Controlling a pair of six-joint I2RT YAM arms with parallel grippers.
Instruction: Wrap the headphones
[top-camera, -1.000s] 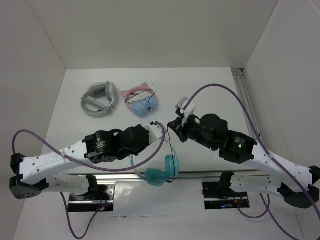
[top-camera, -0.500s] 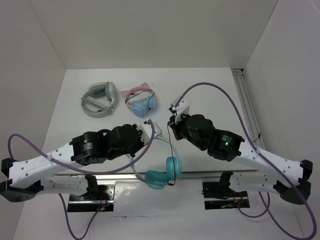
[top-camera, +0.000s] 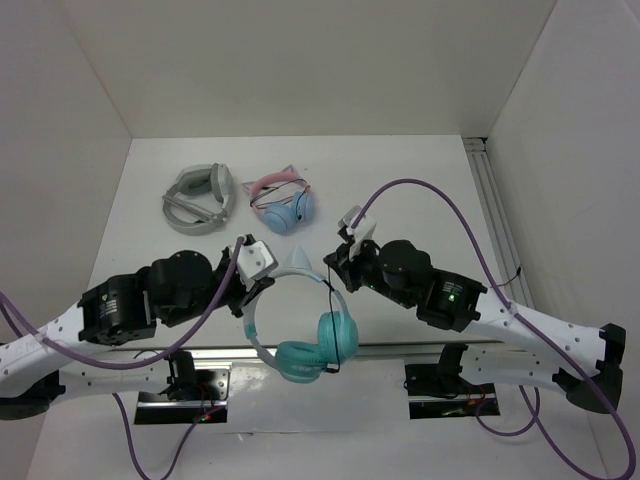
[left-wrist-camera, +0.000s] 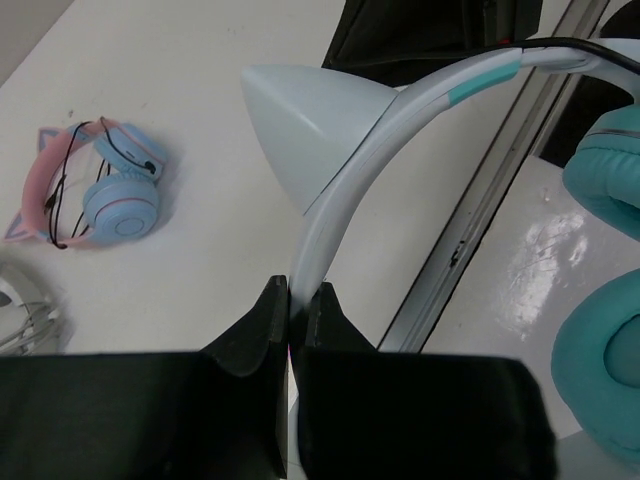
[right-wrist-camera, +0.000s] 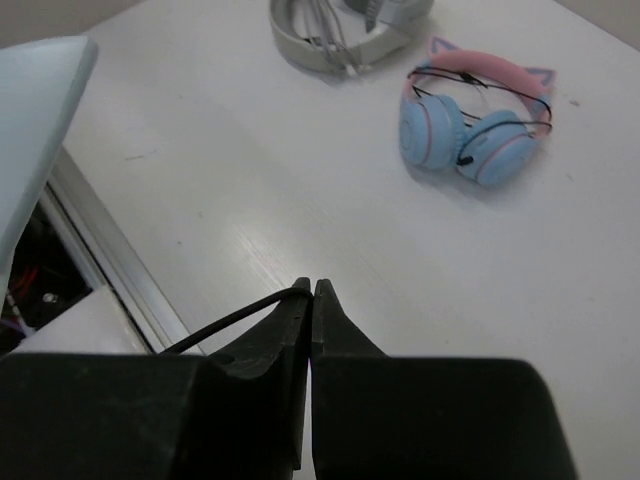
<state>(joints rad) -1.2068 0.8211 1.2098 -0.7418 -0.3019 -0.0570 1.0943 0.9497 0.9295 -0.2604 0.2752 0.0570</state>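
Headphones (top-camera: 336, 336) with teal ear cups are held up in the air above the near edge of the tabletop (top-camera: 400, 180), between the two arms. Their cups are over the metal rail (top-camera: 400, 350) that runs along that edge. The whitish headband arches up and away from the cups toward the left arm, with one pointed cat ear (top-camera: 298, 263) standing at its top.

The left end effector (top-camera: 258, 288) is pressed together on the headband. In the left wrist view the fingers (left-wrist-camera: 270, 320) pinch the band's thin edge just below the cat ear, and the two cups show at the right of that view.

The right end effector (top-camera: 336, 258) is just beside the top of the headband. Its tips are closed on the thin black cable (right-wrist-camera: 230, 318), which leaves the pinch toward the lower left in the right wrist view. From above, the cable drops from that grip past the headband to the cups.

Farther back on the tabletop, well apart from both arms, lie a pink-banded pair (top-camera: 282, 203) with light blue cups and, just beside it on the left, a grey pair (top-camera: 200, 198).
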